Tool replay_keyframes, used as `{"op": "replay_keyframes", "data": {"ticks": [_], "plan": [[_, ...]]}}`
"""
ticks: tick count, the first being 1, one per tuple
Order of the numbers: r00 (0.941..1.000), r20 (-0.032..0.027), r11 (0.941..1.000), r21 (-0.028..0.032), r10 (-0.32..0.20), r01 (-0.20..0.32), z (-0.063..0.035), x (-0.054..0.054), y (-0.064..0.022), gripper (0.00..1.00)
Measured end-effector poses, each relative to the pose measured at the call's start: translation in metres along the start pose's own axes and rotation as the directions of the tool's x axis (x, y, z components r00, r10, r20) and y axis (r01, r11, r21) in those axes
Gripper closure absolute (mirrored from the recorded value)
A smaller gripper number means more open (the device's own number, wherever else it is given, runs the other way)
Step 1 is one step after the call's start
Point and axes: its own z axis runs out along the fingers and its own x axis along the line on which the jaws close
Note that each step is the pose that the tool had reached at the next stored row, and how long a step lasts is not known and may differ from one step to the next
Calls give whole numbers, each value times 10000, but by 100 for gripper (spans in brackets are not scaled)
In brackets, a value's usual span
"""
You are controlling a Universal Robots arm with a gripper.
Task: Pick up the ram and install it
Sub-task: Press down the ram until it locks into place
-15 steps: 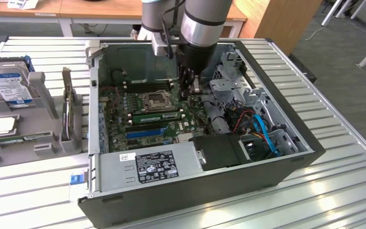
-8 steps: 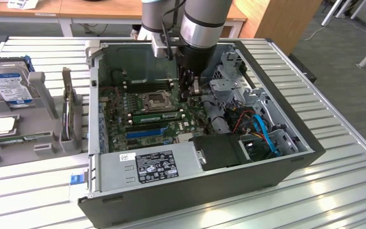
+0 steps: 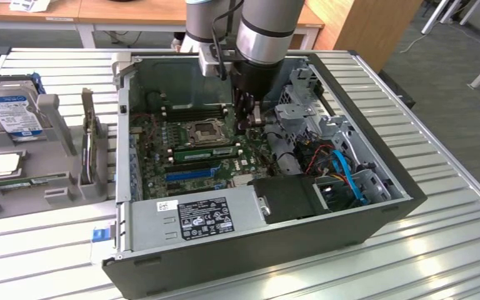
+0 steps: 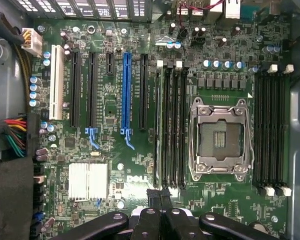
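The ram [image 3: 203, 152] is a slim green stick standing on edge in a memory slot beside the empty processor socket [image 3: 204, 132] of the motherboard. In the wrist view the ram [image 4: 159, 125] shows edge-on in the outermost slot of the bank next to the socket [image 4: 220, 135]. My gripper [image 3: 252, 120] hangs inside the open computer case, above the board and beside the socket. Its black fingers [image 4: 155, 220] are pressed together and the gripper [image 4: 161, 196] is shut, with nothing between its fingertips, just off one end of that slot bank.
The case wall [image 3: 365, 134], drive cage [image 3: 307, 115] and power supply [image 3: 194, 215] hem in the board. On the exterior view's left, a grey holder [image 3: 57, 187] carries a blue-and-silver hard drive [image 3: 10, 112] and a square silver processor chip [image 3: 5, 164]. A second bank of empty memory slots [image 4: 270, 130] flanks the socket.
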Motion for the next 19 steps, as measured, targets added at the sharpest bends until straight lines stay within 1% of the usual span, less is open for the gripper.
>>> {"op": "replay_keyframes", "data": {"ticks": [19], "plan": [[10000,-97,10000,0,2,-2,68,3,-2,90]]}}
